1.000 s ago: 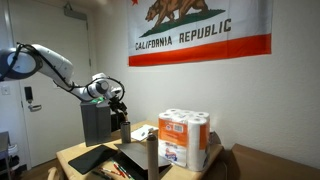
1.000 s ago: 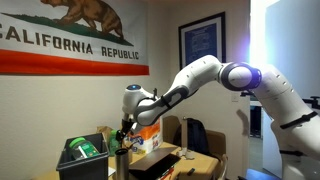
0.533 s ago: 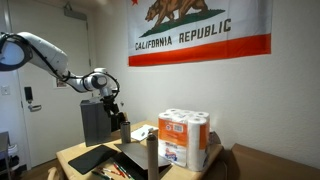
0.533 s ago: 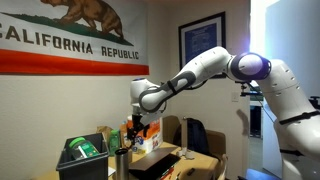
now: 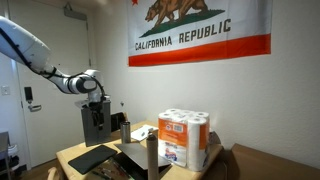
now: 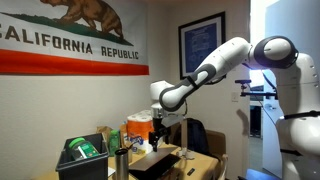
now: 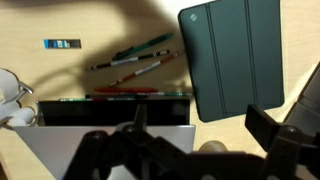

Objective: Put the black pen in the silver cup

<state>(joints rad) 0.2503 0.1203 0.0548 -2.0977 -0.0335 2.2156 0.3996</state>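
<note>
- A large flag (image 5: 200,35) on the wall shows a bear above the words "CALIFORNIA REPUBLIC", the only writing we can read.
- The white arm (image 5: 40,62) reaches in from the side. Its pincer (image 5: 97,100) hangs above the wooden surface. In the wrist view the fingers stand wide apart with nothing between them, so we judge it released.
- A pack of white rolls (image 5: 184,140) stands on the wooden surface (image 5: 68,155). Its print is too small to read.
- A tall grey bin (image 5: 93,128) stands just beside the cup.
- A dark tablet cover (image 7: 235,60) lies flat.
- The silver cup (image 5: 124,131) stands upright between the bin and the pack.
- Coloured pens (image 7: 135,62), green and red, lie near the cover's edge.
- The black pen lies among the coloured pens. It is not in the pincer.
- A small blue label (image 7: 62,44) lies on the surface, too blurred to read.
- We expect the black pen to be light, stiff and smooth, and likely to roll. We would take it across the middle of the barrel.
</note>
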